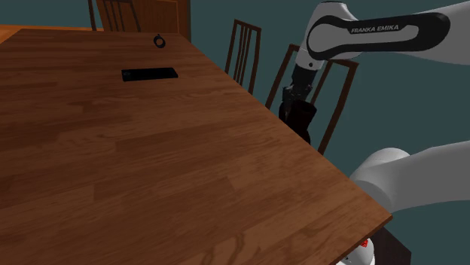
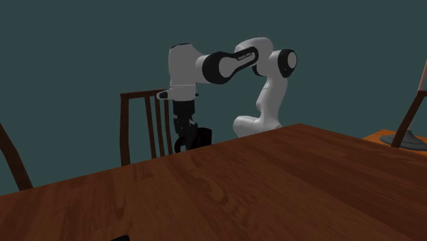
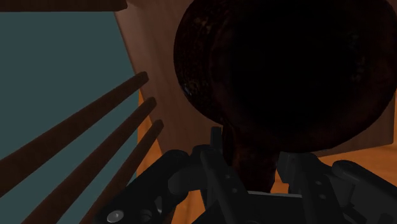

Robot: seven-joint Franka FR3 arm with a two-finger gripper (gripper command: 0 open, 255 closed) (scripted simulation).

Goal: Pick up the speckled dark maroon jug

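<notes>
Wrist view: dark jug (image 3: 280,70) tight within the hand (image 3: 251,158)

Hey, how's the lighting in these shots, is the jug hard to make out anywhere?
Wrist view: the jug is nearly black, faint maroon speckles along its edge. Shoulder view: it is a dark shape in the hand against the teal wall; the table is evenly lit. Second exterior view: dim, jug also a silhouette.

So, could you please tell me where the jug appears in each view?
Shoulder view: jug beyond the table's right edge, under the end effector, before a chair.
Second exterior view: jug left of centre, behind the table's far edge, beside a chair.
Wrist view: jug just ahead of the end effector.
Shared landmark: the end effector clasping it.
</notes>
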